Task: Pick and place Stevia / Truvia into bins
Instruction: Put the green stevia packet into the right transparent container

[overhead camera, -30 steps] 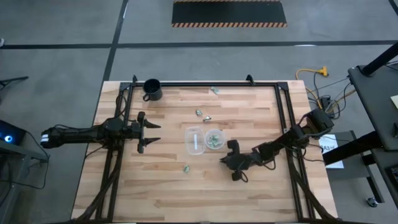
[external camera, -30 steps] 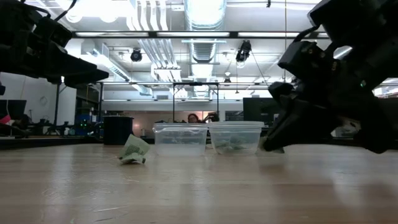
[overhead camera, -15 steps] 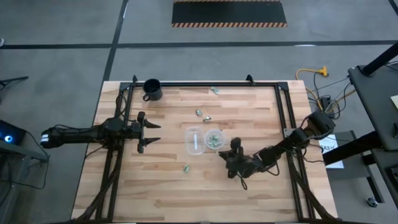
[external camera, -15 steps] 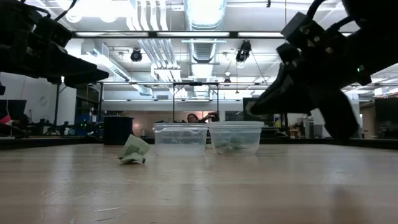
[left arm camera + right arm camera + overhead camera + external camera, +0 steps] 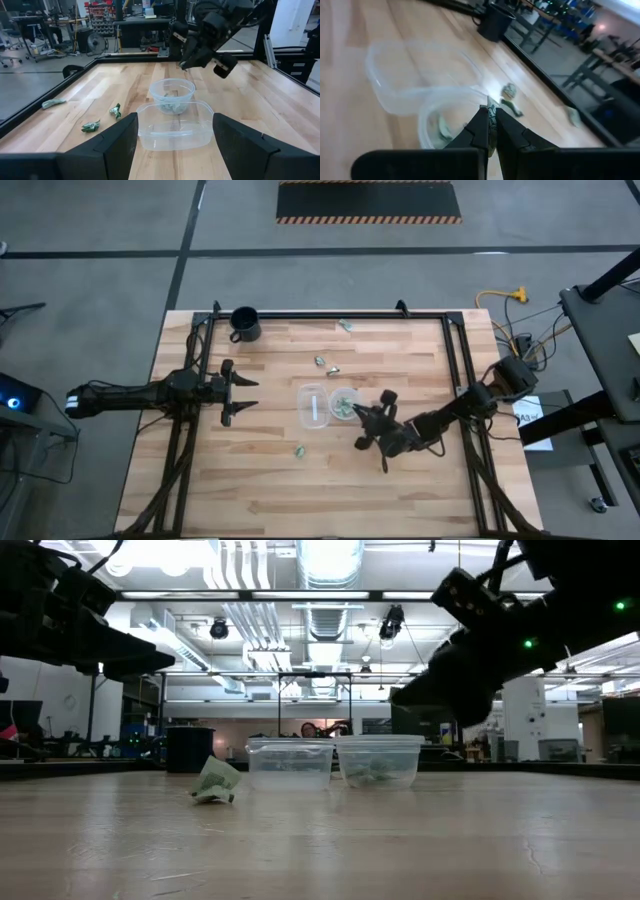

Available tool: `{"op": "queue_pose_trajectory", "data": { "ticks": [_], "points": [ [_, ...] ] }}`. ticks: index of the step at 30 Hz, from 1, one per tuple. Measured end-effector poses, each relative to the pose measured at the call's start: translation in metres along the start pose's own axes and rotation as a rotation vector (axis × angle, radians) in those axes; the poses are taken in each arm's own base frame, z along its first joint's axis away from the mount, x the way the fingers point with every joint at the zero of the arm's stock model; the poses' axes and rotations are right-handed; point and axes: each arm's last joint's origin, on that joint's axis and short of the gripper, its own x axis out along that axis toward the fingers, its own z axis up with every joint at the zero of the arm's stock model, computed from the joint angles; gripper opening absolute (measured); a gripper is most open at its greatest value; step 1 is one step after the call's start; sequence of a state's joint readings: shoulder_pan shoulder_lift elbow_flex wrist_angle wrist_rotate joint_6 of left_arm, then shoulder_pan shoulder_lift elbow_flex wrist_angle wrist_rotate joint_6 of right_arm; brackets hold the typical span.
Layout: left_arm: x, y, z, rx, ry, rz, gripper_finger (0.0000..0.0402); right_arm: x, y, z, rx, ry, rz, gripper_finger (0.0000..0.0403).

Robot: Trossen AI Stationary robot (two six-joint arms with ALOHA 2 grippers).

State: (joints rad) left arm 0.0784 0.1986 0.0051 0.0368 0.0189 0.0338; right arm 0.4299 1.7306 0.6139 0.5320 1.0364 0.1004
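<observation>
Two clear bins stand side by side mid-table: a squarish one (image 5: 313, 406) and a round one (image 5: 344, 402) with several pale green Stevia packets inside. My right gripper (image 5: 358, 414) hovers at the round bin's rim, shut; in the right wrist view a thin pale packet strip (image 5: 491, 121) shows pinched between its fingertips (image 5: 481, 116), above that bin (image 5: 427, 110). One loose packet lies at the back edge (image 5: 345, 324), two behind the bins (image 5: 320, 361) and one in front (image 5: 299, 450). My left gripper (image 5: 243, 392) waits open at the left, nothing in it.
A black mug (image 5: 244, 323) stands at the back left corner. Black frame rails (image 5: 452, 370) run along the table's back and sides. In the low view the front packet (image 5: 215, 782) lies left of the bins (image 5: 290, 762). A person shows far behind.
The right gripper has risen from the table in front of the bins and moved back to the round bin's rim. The left arm has not moved.
</observation>
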Motion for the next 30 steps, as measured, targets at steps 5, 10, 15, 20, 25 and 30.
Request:
{"op": "queue_pose_trajectory", "data": {
  "ticks": [5,10,15,20,25,30],
  "points": [
    [0.0,0.0,0.0,0.0,0.0,0.0,0.024,0.004,-0.007,0.002,0.143,-0.091,0.105,0.0009],
    [0.0,0.0,0.0,0.0,0.0,0.0,0.024,0.008,-0.027,-0.009,0.307,-0.185,0.272,0.0009],
    [0.0,0.0,0.0,0.0,0.0,0.0,0.024,0.013,-0.04,-0.023,0.355,-0.153,0.271,0.0009],
    [0.0,0.0,0.0,0.0,0.0,0.0,0.024,0.016,-0.044,-0.027,0.365,-0.14,0.276,0.0009],
    [0.0,0.0,0.0,0.0,0.0,0.0,0.024,0.018,-0.046,-0.029,0.359,-0.131,0.29,0.0009],
    [0.0,0.0,0.0,0.0,0.0,0.0,0.024,0.021,-0.043,-0.029,0.339,-0.128,0.287,0.0011]
  ]
}}
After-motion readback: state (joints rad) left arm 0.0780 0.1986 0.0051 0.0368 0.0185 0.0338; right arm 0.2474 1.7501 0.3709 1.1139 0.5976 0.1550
